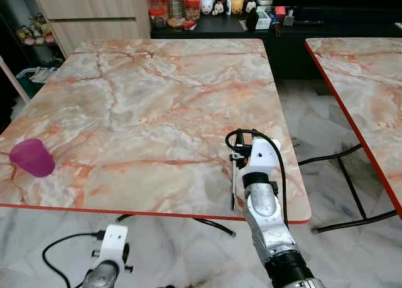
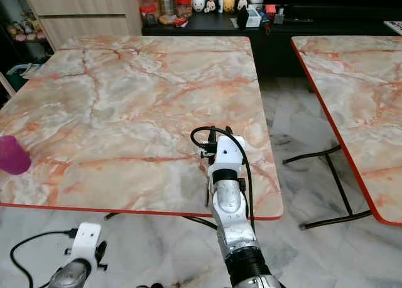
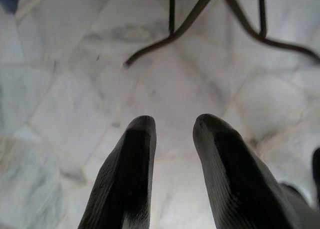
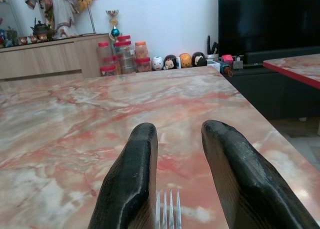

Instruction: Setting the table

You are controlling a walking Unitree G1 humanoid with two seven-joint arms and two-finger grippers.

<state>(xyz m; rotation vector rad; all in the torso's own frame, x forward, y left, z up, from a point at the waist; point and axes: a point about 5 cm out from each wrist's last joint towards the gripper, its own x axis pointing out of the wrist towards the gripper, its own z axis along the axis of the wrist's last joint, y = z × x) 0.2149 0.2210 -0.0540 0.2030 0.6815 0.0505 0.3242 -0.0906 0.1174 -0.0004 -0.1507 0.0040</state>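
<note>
From the head we see the right gripper point(image 1: 234, 175) over the marble table's point(image 1: 151, 105) near edge, a purple cup point(image 1: 31, 156) far left. Its wrist view shows 2 parted fingers point(image 4: 131, 184) and a fork point(image 4: 168, 215) on the table. The left gripper point(image 3: 172, 159) hangs parted above floor.

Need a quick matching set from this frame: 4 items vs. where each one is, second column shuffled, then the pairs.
Column 1:
1. purple cup
2. fork
3. left gripper
4. jars

Column 2:
A. hanging below the table edge, over the floor
B. lying on the marble table's near right part
C. on the dark cabinet beyond the table
D. on the table near its near left edge

Pairs: 1-D, 2-B, 3-A, 4-C
</note>
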